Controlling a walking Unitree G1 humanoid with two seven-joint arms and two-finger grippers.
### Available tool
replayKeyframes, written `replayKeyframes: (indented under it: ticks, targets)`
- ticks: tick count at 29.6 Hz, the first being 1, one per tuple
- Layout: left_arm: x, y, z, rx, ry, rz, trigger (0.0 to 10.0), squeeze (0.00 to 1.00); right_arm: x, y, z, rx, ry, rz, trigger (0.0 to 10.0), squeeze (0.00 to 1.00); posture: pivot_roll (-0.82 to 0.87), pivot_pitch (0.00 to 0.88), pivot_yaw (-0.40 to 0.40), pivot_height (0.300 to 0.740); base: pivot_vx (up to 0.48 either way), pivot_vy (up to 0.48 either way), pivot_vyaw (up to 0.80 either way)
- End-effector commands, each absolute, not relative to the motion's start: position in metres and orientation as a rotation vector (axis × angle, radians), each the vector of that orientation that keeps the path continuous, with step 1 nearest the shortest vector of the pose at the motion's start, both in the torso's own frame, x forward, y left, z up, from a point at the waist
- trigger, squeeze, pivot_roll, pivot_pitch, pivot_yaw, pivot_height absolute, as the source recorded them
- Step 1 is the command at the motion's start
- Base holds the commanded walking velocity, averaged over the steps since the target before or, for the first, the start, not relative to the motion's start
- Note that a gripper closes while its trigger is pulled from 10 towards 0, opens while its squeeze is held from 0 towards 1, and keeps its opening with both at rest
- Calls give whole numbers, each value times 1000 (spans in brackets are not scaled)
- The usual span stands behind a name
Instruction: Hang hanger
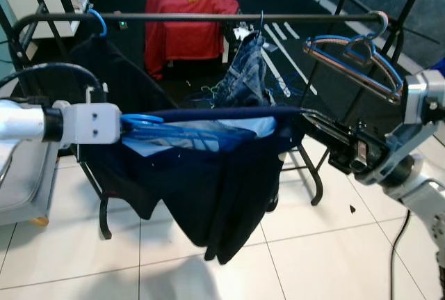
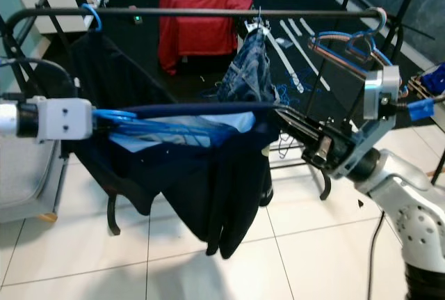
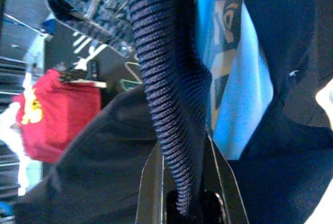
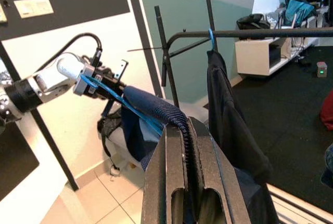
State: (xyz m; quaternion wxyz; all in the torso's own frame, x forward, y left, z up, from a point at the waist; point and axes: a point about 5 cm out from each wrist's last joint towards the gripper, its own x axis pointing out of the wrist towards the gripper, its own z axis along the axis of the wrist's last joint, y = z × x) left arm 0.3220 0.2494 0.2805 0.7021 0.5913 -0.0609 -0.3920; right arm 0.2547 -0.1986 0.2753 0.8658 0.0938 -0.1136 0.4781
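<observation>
Right tool apparently pinching navy garment ribbing.

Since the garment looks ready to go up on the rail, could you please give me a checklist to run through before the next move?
1. Right hand shut on the navy garment's ribbed edge: ok.
2. Left hand shut on the same ribbed edge: ok.
3. Blue hanger inside the navy garment: ok, though how well it is seated, cannot tell.
4. Hanger hook free to catch the rail: cannot tell.
5. Garment raised to rail height: not ok, it hangs below.
6. Free rail gap between the black garment and the denim item: ok.
</observation>
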Motion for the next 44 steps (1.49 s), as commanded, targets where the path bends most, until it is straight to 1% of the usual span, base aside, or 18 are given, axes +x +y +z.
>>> replayKeyframes:
  ticks: [1,7,9,12,15,18,20,26,27,31,32,35,36,37,38,40,41,44]
  targets:
    - [312,320,264,1346,238,-721,10000,0,244,-250,304,165,-418,795,0,0,-37,106,-22,740,0,0,0]
    - [310,311,282,1343,170,-807,10000,0,244,-263,296,56,-311,745,0,0,-34,111,-21,740,0,0,0]
    - [306,303,290,1223,107,-929,10000,0,245,-268,287,1,-244,720,0,0,-35,111,-20,740,0,0,0]
    - [303,300,293,1161,81,-991,10000,0,245,-270,283,-21,-219,712,0,0,-35,111,-20,740,0,0,0]
    - [286,298,301,1010,79,-1172,10000,0,245,-277,279,-40,-192,673,0,0,-41,113,-14,740,0,0,0]
    - [286,298,301,1010,79,-1172,10000,0,245,-277,279,-40,-192,673,0,0,-41,113,-14,740,0,0,0]
    - [279,295,313,900,18,-1258,10000,0,243,-283,277,-30,-181,655,0,0,-40,115,-13,740,0,0,0]
    - [292,289,325,824,-145,-1212,10000,0,242,-278,271,-8,-169,679,0,0,-41,116,-13,740,0,0,0]
    - [299,284,332,751,-258,-1165,10000,0,244,-272,266,8,-162,695,0,0,-41,117,-14,740,0,0,0]
    - [303,281,336,689,-327,-1134,10000,0,245,-266,262,24,-160,711,0,0,-41,117,-13,740,0,0,0]
    - [308,279,338,617,-374,-1111,10000,0,247,-255,256,36,-161,739,3961,0,-40,117,-13,740,0,0,0]
    - [310,278,338,592,-388,-1098,10000,0,247,-250,253,41,-163,748,3961,0,-40,117,-13,740,0,0,0]
    - [313,276,338,537,-399,-1071,10000,0,250,-244,249,66,-154,748,10000,0,-38,119,-11,740,0,0,0]
    - [313,276,338,537,-399,-1071,10000,0,250,-244,249,66,-154,748,10000,0,-38,119,-11,740,0,0,0]
    - [318,274,335,510,-387,-1029,10000,0,249,-236,244,68,-135,777,10000,737,-38,118,-12,740,0,0,0]
    - [321,272,334,495,-375,-1002,10000,0,248,-230,241,67,-120,799,10000,737,-37,119,-12,740,0,0,0]
    - [325,272,330,505,-332,-971,10000,0,245,-227,240,76,-115,825,10000,1000,-37,119,-12,740,0,0,0]
    - [328,272,326,549,-278,-946,10000,0,239,-229,241,71,-101,856,10000,1000,-40,121,-13,740,0,0,0]
